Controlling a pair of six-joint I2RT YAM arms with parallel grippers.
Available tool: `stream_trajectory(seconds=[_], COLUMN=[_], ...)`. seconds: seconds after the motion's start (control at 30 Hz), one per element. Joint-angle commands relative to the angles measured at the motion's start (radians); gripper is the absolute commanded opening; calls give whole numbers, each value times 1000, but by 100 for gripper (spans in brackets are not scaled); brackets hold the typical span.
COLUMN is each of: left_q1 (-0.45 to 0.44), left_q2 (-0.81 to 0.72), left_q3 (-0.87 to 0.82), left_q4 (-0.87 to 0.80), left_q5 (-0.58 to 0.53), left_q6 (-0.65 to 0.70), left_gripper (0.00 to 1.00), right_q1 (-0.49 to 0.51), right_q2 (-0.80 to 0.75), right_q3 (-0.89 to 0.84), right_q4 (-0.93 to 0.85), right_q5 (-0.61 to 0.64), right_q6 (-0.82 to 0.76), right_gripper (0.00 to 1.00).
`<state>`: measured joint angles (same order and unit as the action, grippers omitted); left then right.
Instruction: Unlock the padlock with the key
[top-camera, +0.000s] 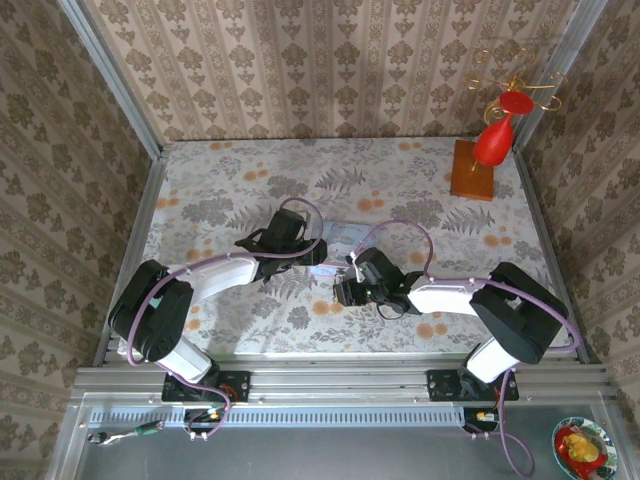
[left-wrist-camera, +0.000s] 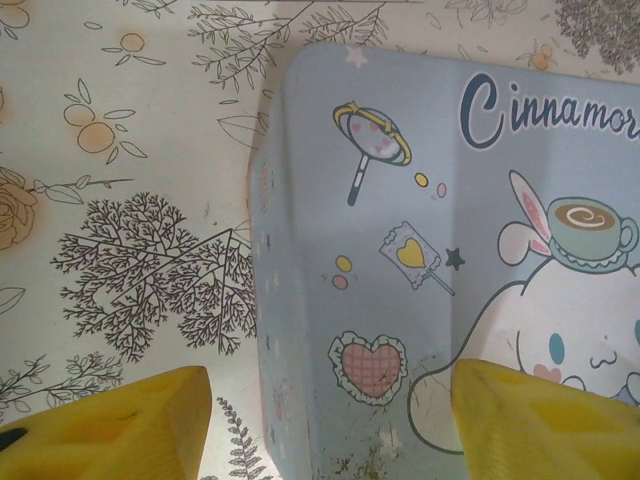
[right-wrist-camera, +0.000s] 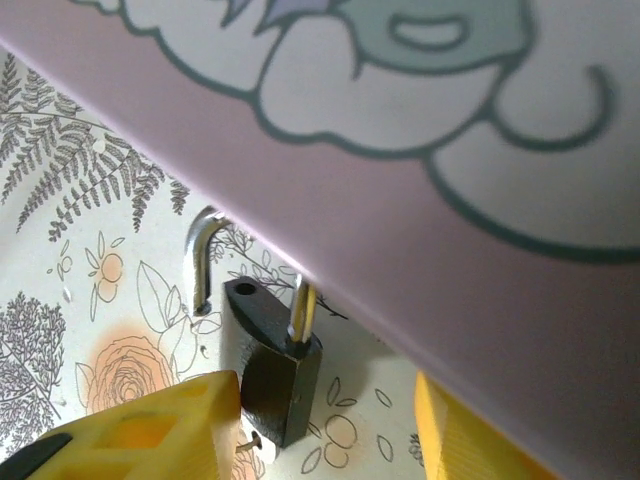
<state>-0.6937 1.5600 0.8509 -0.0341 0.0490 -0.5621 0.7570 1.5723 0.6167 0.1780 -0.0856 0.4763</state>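
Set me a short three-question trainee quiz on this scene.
1. True or false: one end of the silvery shackle on the small black blocky padlock is lifted free of the body.
2. What lies right beside the padlock? A) a red vase B) the pale blue cartoon-printed tin box C) a bowl
3. Fill in: the right gripper has its yellow fingers ___ either side of the padlock.
Key: 1 true; 2 B; 3 open.

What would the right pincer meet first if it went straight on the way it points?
The right pincer would most likely meet the padlock, just ahead between its fingers. The tin lies close beside it, though depth is unclear.
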Motion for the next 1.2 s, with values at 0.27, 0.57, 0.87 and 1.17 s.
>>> stream_trajectory(seconds=[0.27, 0.57, 0.87, 1.17], left_q1=[5, -9, -58, -148], left_q2=[15, -14, -21, -3], left_q3=[-70, -130, -155, -179], left_q4=[-79, -53, -33, 31], left_q5=[-59, -118, -172, -207], left_q6=[-33, -88, -145, -223], left_gripper=[62, 60, 58, 56], right_q1=[16, 52, 68, 68], right_q2=[76, -58, -37, -50], right_q3=[1, -75, -53, -74], right_q4=[65, 29, 64, 192], right_q5=[-23, 169, 192, 281], right_q6=[79, 263, 391, 608], right_gripper=[21, 9, 7, 8])
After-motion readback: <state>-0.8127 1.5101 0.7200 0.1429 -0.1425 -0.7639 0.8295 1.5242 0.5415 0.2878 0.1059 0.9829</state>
